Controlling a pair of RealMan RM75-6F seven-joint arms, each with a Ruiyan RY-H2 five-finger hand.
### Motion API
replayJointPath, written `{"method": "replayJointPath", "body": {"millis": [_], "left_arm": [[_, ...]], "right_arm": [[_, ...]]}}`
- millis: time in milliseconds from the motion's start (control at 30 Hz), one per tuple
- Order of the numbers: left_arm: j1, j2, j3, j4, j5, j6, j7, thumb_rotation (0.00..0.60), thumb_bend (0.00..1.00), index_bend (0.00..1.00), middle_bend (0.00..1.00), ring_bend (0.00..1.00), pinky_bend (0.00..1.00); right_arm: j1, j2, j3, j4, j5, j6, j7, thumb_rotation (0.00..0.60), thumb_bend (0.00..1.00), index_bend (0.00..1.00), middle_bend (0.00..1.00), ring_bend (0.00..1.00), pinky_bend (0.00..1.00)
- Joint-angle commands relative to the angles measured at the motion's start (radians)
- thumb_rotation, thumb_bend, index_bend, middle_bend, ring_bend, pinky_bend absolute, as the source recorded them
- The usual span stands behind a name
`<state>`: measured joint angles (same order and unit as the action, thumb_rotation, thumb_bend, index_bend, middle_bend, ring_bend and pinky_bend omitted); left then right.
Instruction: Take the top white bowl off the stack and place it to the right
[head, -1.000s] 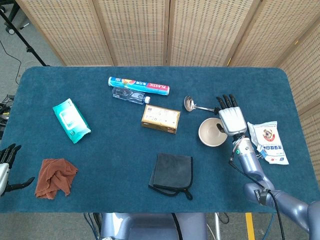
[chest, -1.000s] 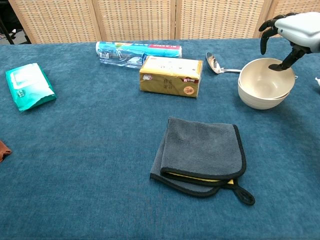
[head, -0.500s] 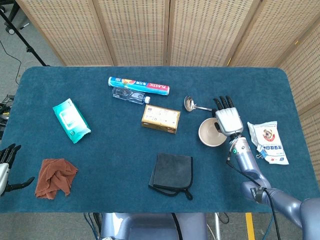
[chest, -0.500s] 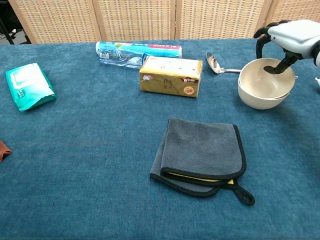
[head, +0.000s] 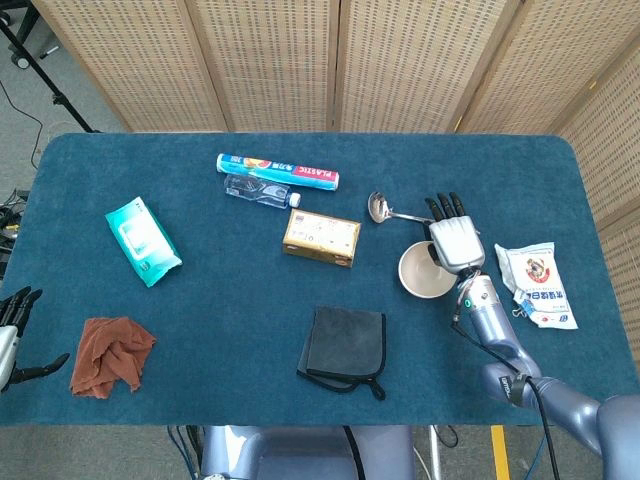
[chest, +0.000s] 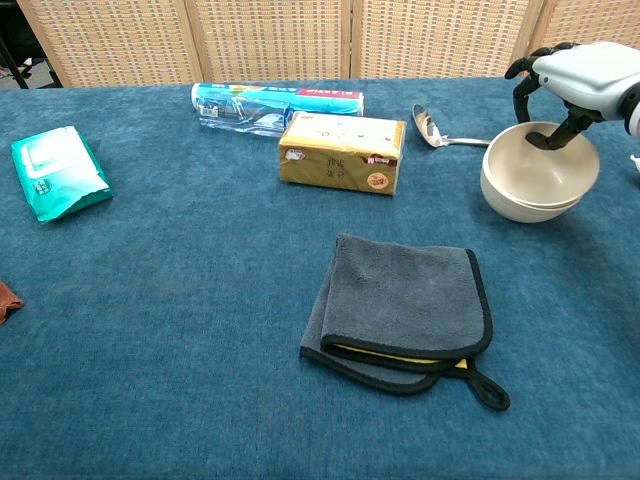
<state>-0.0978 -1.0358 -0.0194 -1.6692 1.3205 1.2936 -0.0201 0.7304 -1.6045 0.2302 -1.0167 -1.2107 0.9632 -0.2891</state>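
Head view: over the last second the right robot hand (head: 456, 243) has slid slightly toward the robot and settled onto the far right rim of the bowl stack (head: 424, 270), and the bowls have edged a little to the right with it. That reads as the grasp being made: contact on the top bowl (head: 420, 266), not yet a lift. The back of the hand faces up, with the dark fingers (head: 446, 206) reaching past the rim toward the ladle (head: 385, 209) just beyond them. The free patch of tabletop (head: 120, 330) to the hand's right is narrow, since a white packet (head: 538, 285) lies there. The left robot hand (head: 12, 328) sits well away at the table's left edge, fingers spread, holding nothing.

Chest view: the top bowl (chest: 540, 165) now sits tipped and a little off-centre on the lower bowl (chest: 528, 205), where half a second ago the two were more squarely nested, so separation looks under way. The right robot hand (chest: 570, 80) arches over the rim, thumb hooked inside the bowl and fingers curled down behind the wall, pinching the rim narrowly. The stack is under and just left of the hand, resting on the tabletop.
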Motion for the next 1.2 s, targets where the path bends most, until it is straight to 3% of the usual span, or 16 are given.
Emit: {"method": "replayJointPath", "body": {"millis": [33,800,1200], "left_arm": [[0.000,0.001,0.000,-0.001,0.000,0.001,-0.001,0.425,0.17,0.00,0.00,0.00,0.00],[0.000,0.001,0.000,-0.001,0.004,0.001,-0.005,0.424,0.17,0.00,0.00,0.00,0.00],[0.001,0.006,-0.002,-0.003,0.006,0.005,-0.015,0.423,0.17,0.00,0.00,0.00,0.00]], "right_arm": [[0.000,0.001,-0.001,-0.004,0.003,-0.001,-0.006,0.600,0.45,0.58,0.11,0.00,0.00],[0.009,0.008,-0.007,-0.040,0.026,0.007,-0.119,0.600,0.45,0.64,0.12,0.00,0.00],[0.023,0.042,0.005,-0.151,0.039,0.063,-0.274,0.600,0.45,0.66,0.13,0.00,0.00]]}}
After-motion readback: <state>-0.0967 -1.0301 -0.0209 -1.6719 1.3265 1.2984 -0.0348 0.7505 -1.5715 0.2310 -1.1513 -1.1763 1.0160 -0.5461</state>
